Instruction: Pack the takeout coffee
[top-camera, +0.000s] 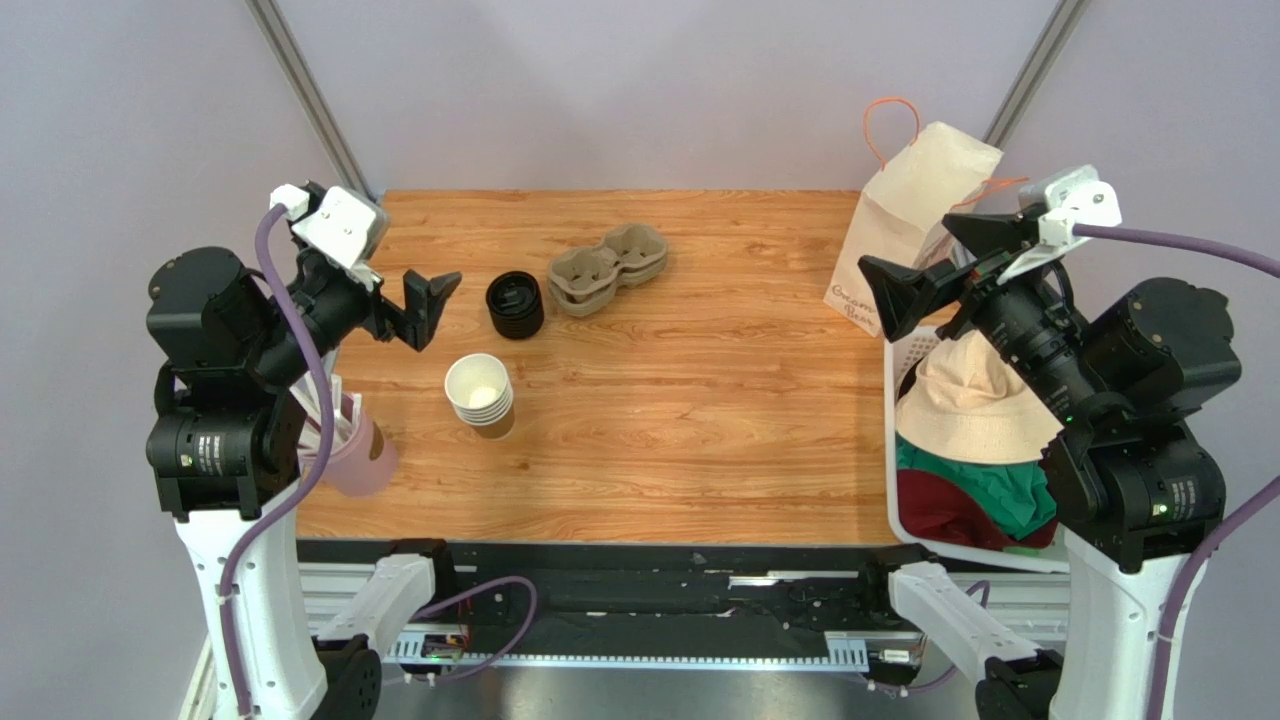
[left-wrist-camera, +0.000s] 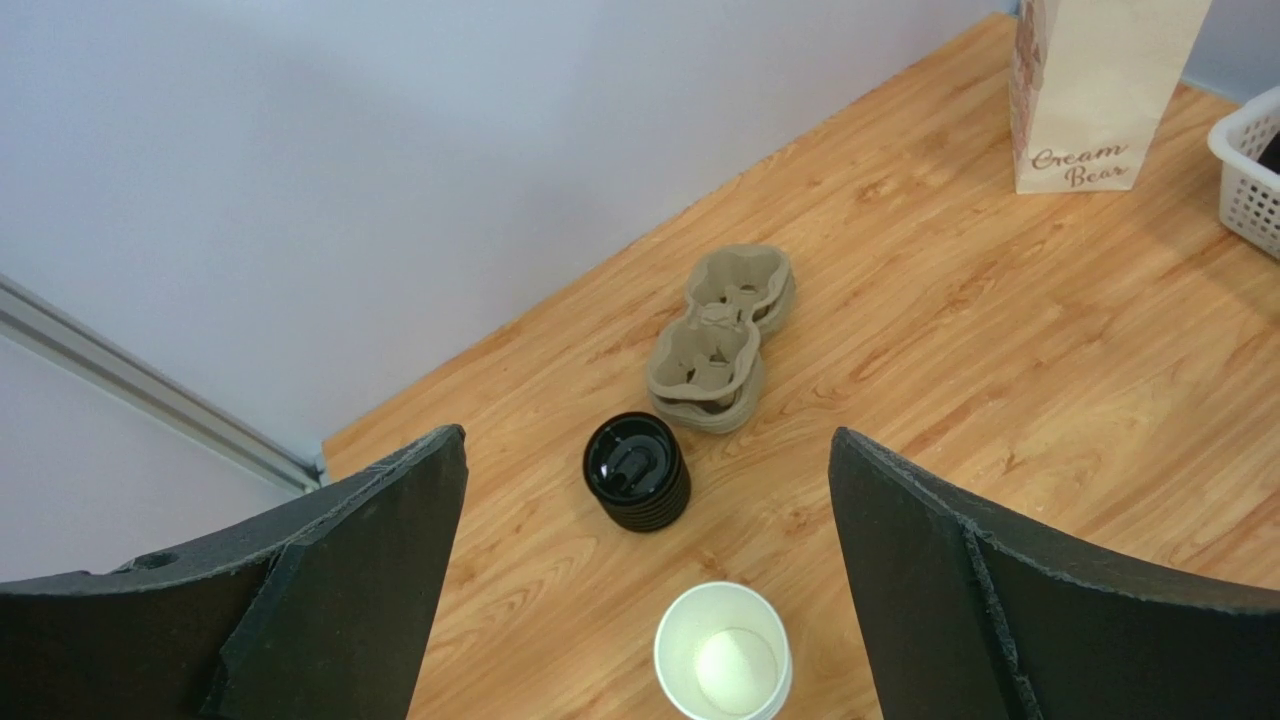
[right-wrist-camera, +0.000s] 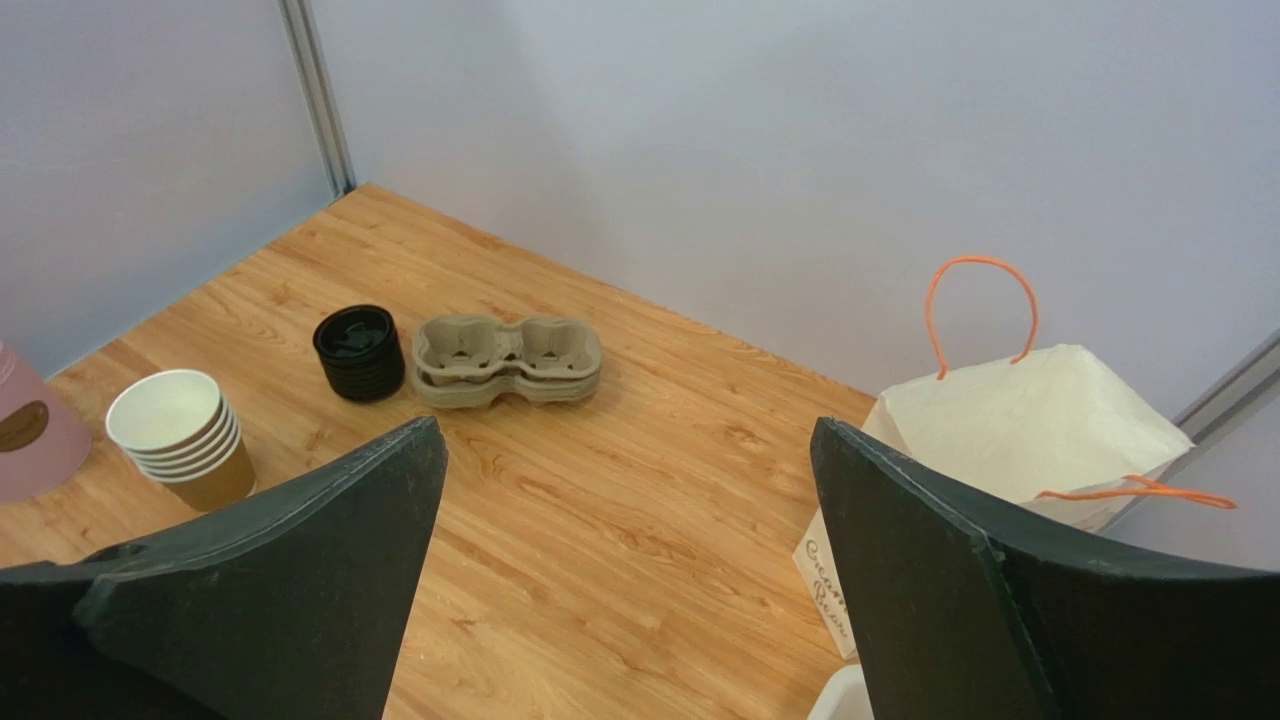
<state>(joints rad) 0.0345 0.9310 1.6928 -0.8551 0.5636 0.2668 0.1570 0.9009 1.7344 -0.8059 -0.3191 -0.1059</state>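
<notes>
Nothing packed yet; no lidded takeout coffee anywhere in view.
On worktop cup stack, lid stack, carrier, paper bag, white basket; left gripper, right gripper aloft, jaws wide, empty.

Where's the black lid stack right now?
Top view: the black lid stack sits on the table's left half, just left of the pulp cup carriers and beyond the stack of lidless paper cups.

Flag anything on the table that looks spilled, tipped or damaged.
Nothing stands out. The stack of brown paper cups, the stack of round black plastic lids and the nested pulp cup carriers sit level; the white paper bag with orange handles stands upright.
</notes>
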